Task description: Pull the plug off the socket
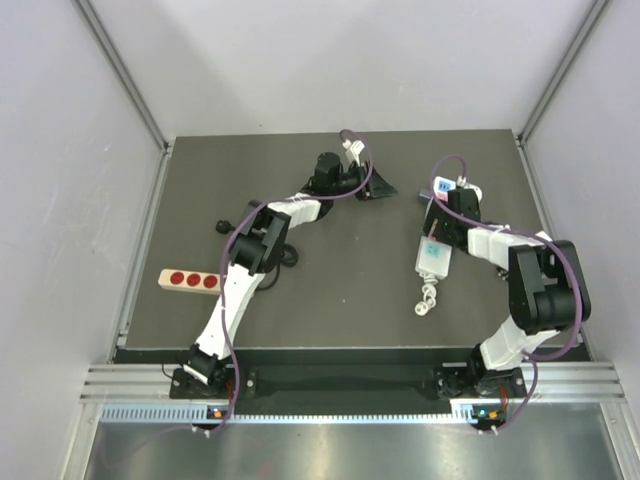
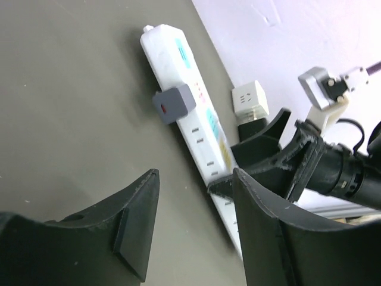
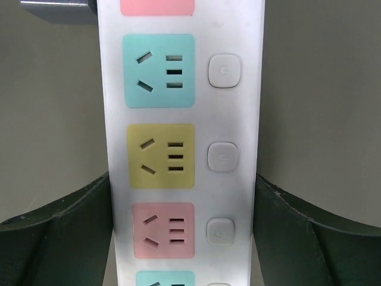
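Note:
The socket point(image 1: 434, 258), a long white strip with coloured outlet faces, lies right of the table's centre, its short cord toward the front. My right gripper point(image 1: 441, 220) is shut on it: in the right wrist view the socket point(image 3: 238, 107) fills the gap and both fingers touch its sides around my right gripper point(image 3: 182, 182). A grey plug point(image 2: 174, 102) with a red dot sits in the socket point(image 2: 199, 136); only its corner point(image 3: 56, 7) shows in the right wrist view. My left gripper point(image 2: 195, 176) is open and empty, low beside the strip, short of the plug, also in the top view point(image 1: 377, 187).
A beige strip with red round spots point(image 1: 188, 280) lies at the left. A black cable point(image 1: 287, 255) lies by the left arm. A white cube adapter point(image 2: 250, 98) sits beyond the socket near the wall. Grey walls enclose the dark mat point(image 1: 340, 300).

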Robot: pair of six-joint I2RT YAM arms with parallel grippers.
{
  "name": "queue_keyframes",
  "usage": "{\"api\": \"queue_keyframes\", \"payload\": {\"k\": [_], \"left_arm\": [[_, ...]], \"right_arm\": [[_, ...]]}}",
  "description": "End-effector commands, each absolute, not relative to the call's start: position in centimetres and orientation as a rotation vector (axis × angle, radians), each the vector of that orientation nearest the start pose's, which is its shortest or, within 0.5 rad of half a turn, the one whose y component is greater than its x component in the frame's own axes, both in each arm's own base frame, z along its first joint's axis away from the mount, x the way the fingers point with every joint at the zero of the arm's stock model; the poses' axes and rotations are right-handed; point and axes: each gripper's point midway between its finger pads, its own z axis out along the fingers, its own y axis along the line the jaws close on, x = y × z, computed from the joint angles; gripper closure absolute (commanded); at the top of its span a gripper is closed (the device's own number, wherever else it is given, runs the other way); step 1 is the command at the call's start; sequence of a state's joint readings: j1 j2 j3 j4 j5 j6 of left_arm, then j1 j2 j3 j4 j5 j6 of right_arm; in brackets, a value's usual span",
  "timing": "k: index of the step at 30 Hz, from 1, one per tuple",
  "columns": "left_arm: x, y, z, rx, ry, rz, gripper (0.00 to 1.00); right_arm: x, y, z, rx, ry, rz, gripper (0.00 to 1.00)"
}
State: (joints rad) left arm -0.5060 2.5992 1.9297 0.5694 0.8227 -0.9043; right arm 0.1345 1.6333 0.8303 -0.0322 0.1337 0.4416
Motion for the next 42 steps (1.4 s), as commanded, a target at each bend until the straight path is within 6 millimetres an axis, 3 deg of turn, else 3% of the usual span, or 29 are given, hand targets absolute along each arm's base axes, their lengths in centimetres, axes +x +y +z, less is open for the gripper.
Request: {"api": "queue_keyframes", "payload": {"k": [1,10,22,24,32,42], "left_arm": [[49.2,-44.9,14.0,0.363,1.793,-1.764,0.42],[49.0,-46.3,12.9,0.329,1.827,-1.781,0.30],[50.5,-48.0,9.4,0.210,1.966,-1.664,0.35],[50.7,-48.0,9.0,0.193,1.978,-1.655,0.40],[50.9,-48.4,8.4,0.172,1.983,-1.658,0.42],[50.7,-49.7,9.0,0.178,1.943,-1.706,0.40]], "right_arm": [[40.3,6.8,5.1,0.333,2.278,0.262,1.00],[40.7,8.2,4.9,0.278,2.294,0.342,1.00],[40.8,8.3,4.8,0.271,2.296,0.349,1.00],[40.8,8.3,4.7,0.271,2.297,0.349,1.00],[40.9,8.4,4.8,0.273,2.299,0.353,1.00],[41.0,8.4,4.5,0.272,2.310,0.352,1.00]]}}
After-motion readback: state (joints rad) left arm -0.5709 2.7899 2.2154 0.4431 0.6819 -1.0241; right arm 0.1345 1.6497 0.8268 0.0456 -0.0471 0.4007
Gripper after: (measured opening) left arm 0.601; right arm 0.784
